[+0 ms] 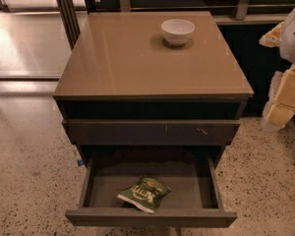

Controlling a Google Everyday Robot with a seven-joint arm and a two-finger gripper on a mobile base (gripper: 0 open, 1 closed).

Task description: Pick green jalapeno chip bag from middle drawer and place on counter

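The green jalapeno chip bag (144, 193) is lying in the open middle drawer (150, 218), well below the white bowl (177, 31), while the tool (284, 100) is hanging right of that bowl, open or closed I cannot tell.

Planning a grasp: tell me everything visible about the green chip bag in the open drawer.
The green jalapeno chip bag is a small dark green foil packet with pale lettering and a white lower edge. It lies flat, askew, on the grey floor of the open middle drawer, near its front, touched by nothing else. The gripper hangs at the right edge, away from it.
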